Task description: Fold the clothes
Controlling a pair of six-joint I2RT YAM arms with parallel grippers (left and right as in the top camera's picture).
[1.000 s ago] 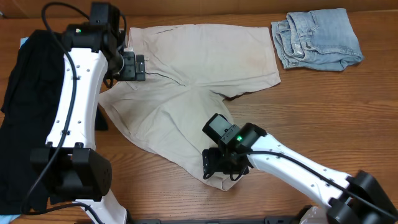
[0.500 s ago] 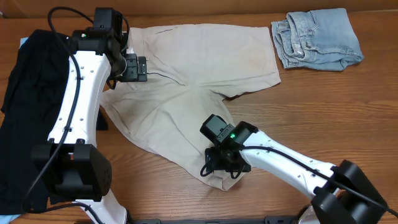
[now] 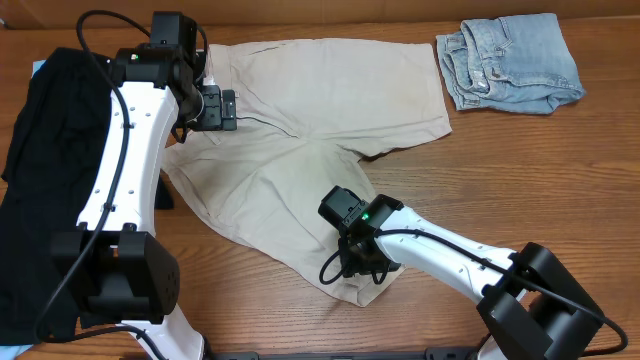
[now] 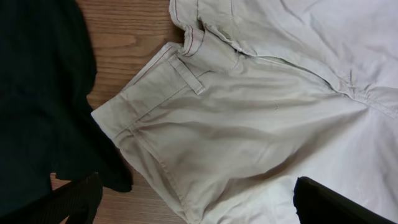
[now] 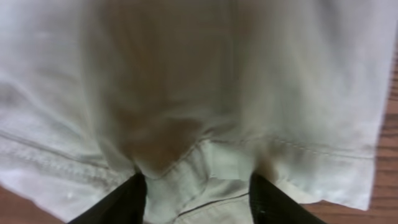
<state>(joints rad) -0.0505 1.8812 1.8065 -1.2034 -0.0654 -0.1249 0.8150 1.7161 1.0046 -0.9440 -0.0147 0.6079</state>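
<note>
Shorts (image 3: pixel 320 100) spread flat; left gripper (image 4: pixel 199 205) over waistband (image 4: pixel 186 68), jaws spread wide, empty; right gripper (image 5: pixel 199 199) astride bunched leg hem (image 5: pixel 311 149), jaws half-spread; firm pinch cannot tell.

Even, diffuse light from above gives you only faint shadows on the brown wooden table (image 3: pixel 520 180). Overhead and left-wrist views are sharp; the right-wrist view blurs the pale beige cotton shorts (image 5: pixel 205 81), with a brownish shadow at centre.
</note>
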